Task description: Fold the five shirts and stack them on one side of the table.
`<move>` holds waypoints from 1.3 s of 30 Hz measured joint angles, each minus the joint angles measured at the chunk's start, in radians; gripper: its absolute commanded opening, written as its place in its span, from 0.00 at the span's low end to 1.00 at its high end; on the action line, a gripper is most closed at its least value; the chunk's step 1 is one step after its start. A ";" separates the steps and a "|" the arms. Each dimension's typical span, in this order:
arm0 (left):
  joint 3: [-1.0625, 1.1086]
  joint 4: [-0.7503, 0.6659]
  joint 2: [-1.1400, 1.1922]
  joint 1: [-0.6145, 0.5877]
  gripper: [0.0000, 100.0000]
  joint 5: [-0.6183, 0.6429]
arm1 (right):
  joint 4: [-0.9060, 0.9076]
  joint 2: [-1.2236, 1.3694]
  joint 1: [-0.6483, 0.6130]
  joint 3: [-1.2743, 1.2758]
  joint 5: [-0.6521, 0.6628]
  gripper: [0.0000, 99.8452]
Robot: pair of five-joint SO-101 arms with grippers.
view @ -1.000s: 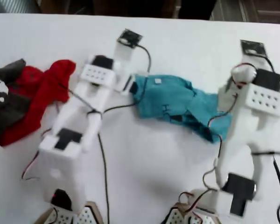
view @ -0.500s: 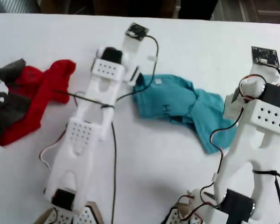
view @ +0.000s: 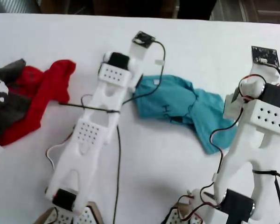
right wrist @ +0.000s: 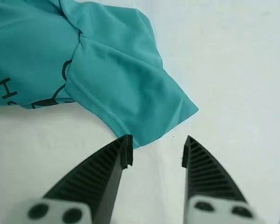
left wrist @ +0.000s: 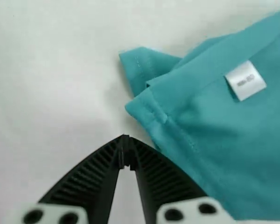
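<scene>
Teal shirt (view: pixel 177 105) lies bunched mid-counter (view: pixel 154 163) between the two arms. It is not flat and not folded. The print faces up and the white tag (left wrist: pixel 245 80) is exposed at the end near the left arm.

Left claw (left wrist: pixel 126 154) is pressed together, tips touching. It sits on bare counter just beside the shirt's stitched hem (left wrist: pixel 151 116), with no cloth in it.

Right claw (right wrist: pixel 155 151) is spread and hangs at the opposite end. One finger is just beside the loose corner (right wrist: pixel 177 109) and the other is off the cloth. It grips nothing.

Red shirt (view: pixel 37 93) and dark shirt (view: pixel 4 102) are heaped together at the far left edge of the counter, touching each other and both crumpled.

Judgement: the step in hand is laying the teal shirt out flat before the first fold. The task looks early, since none of these shirts is folded.

The next move probably calls for:
- The left claw to spread, shift onto the hem and pinch it.
- The right claw to drop over the corner and close on a single layer.
- Both to pull apart to take out the twist in the middle.

Risk: the cloth is doubled over at both ends, so a claw may catch two layers and drag the bunch along instead of opening it.
</scene>
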 measured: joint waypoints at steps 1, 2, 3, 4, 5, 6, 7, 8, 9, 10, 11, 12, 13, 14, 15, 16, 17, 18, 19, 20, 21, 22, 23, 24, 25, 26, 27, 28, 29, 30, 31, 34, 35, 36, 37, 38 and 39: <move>0.002 0.017 -0.017 0.000 0.03 0.000 | 0.000 0.000 0.000 0.000 0.000 0.18; 0.002 0.038 -0.041 0.000 0.03 0.000 | 0.000 0.000 0.000 0.000 0.000 0.18; 0.002 0.055 -0.069 0.000 0.03 0.000 | 0.000 0.000 0.000 0.000 0.000 0.18; 0.000 0.061 -0.097 -0.002 0.03 0.000 | 0.000 0.000 0.000 0.000 0.000 0.18; 0.000 0.063 -0.120 -0.005 0.03 -0.006 | 0.000 0.000 0.000 0.000 0.000 0.18; 0.000 0.061 -0.133 -0.009 0.06 -0.008 | 0.000 0.000 0.000 0.000 0.000 0.18; 0.000 0.061 -0.140 -0.014 0.10 -0.008 | 0.000 0.000 0.000 0.000 0.000 0.18; 0.000 0.058 -0.140 -0.015 0.16 -0.009 | 0.000 0.000 0.000 0.000 0.000 0.18; 0.000 0.044 -0.140 -0.017 0.22 -0.009 | 0.000 0.000 0.000 0.000 0.000 0.18; 0.000 0.031 -0.140 -0.017 0.27 -0.009 | 0.000 0.000 0.000 0.000 0.000 0.18; 0.000 0.014 -0.137 -0.015 0.30 0.005 | 0.000 0.000 0.000 0.000 0.000 0.18; 0.000 0.000 -0.127 -0.015 0.31 0.040 | 0.000 0.000 0.000 0.000 0.000 0.18; 0.000 -0.012 -0.115 -0.015 0.31 0.087 | 0.000 0.000 0.000 0.000 0.000 0.18; 0.000 -0.028 -0.097 -0.014 0.31 0.152 | 0.000 0.000 0.000 0.000 0.000 0.18; 0.002 -0.049 -0.083 -0.014 0.31 0.221 | 0.000 0.000 0.000 0.000 0.000 0.18; 0.002 -0.074 -0.066 -0.014 0.31 0.296 | 0.000 0.000 0.000 0.000 0.000 0.18; 0.002 -0.098 -0.052 -0.015 0.31 0.356 | 0.000 0.000 0.000 0.000 0.000 0.18; 0.003 -0.118 -0.043 -0.017 0.31 0.390 | 0.000 0.000 0.000 0.000 0.000 0.18; 0.005 -0.135 -0.029 -0.018 0.31 0.410 | 0.000 0.000 0.000 0.000 0.000 0.18; 0.005 -0.146 -0.014 -0.020 0.31 0.422 | 0.000 0.000 0.000 0.000 0.000 0.18; 0.005 -0.152 -0.003 -0.020 0.31 0.431 | 0.000 0.000 0.000 0.000 0.000 0.18; 0.005 -0.155 0.009 -0.020 0.31 0.437 | 0.000 0.000 0.000 0.000 0.000 0.18; 0.005 -0.157 0.020 -0.020 0.31 0.439 | 0.000 0.000 0.000 0.000 0.000 0.18; 0.005 -0.157 0.031 -0.017 0.30 0.442 | 0.000 0.000 0.000 0.000 0.000 0.18; 0.005 -0.160 0.040 -0.014 0.28 0.445 | 0.000 0.000 0.000 0.000 0.000 0.18; 0.005 -0.160 0.052 -0.011 0.24 0.446 | 0.000 0.000 0.000 0.000 0.000 0.18; 0.005 -0.160 0.058 -0.008 0.19 0.451 | 0.000 0.000 0.000 0.000 0.000 0.18; 0.005 -0.160 0.063 -0.002 0.14 0.451 | 0.000 0.000 0.000 0.000 0.000 0.18; 0.005 -0.160 0.066 0.005 0.09 0.442 | 0.000 0.000 0.000 0.000 0.000 0.18; 0.005 -0.160 0.068 0.012 0.05 0.430 | 0.000 0.000 0.000 0.000 0.000 0.18; 0.005 -0.160 0.068 0.020 0.02 0.413 | 0.000 0.000 0.000 0.000 0.000 0.18; 0.005 -0.163 0.068 0.038 0.02 0.350 | 0.000 0.000 0.000 0.000 0.000 0.18; 0.005 -0.163 0.068 0.041 0.02 0.338 | 0.000 0.000 0.000 0.000 0.000 0.18; 0.005 -0.163 0.069 0.044 0.02 0.331 | 0.000 0.000 0.000 0.000 0.000 0.18; 0.005 -0.163 0.069 0.044 0.02 0.328 | 0.000 0.000 0.000 0.000 0.000 0.18; 0.005 -0.163 0.069 0.044 0.02 0.325 | 0.000 0.000 0.000 0.000 0.000 0.18; 0.005 -0.161 0.069 0.044 0.02 0.325 | 0.000 0.000 0.000 0.000 0.000 0.18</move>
